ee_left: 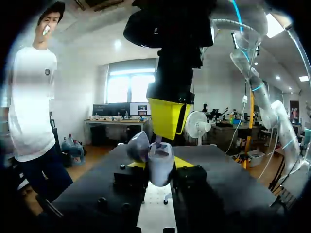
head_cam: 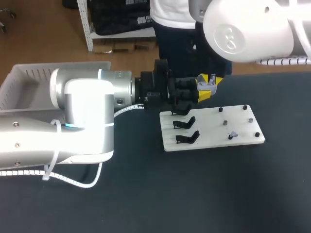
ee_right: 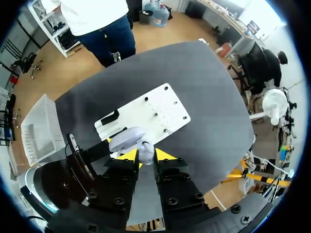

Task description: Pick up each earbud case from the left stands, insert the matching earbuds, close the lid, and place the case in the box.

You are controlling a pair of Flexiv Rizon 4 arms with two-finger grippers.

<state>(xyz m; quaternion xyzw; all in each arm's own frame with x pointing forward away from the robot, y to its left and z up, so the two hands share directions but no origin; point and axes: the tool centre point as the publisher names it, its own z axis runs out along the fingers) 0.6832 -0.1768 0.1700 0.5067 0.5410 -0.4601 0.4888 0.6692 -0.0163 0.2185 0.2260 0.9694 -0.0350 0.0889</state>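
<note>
My left gripper (ee_left: 160, 166) is shut on a pale lilac earbud case (ee_left: 160, 172), whose lid (ee_left: 138, 145) stands open, in the air behind the white board (head_cam: 209, 138). From above, my right gripper (ee_left: 167, 119) comes down over the case, shut on a small pale earbud (ee_right: 146, 151) just over the case's opening. In the head view the case (head_cam: 209, 86) shows between yellow tips, and my right arm's white joint hides most of the right gripper. One more earbud (head_cam: 233, 134) rests on the board's right half.
Three empty black stands (head_cam: 187, 137) line the board's left side, with several black pegs (head_cam: 245, 108) on its right side. A white box (head_cam: 19, 85) sits at the table's far left, behind my left arm.
</note>
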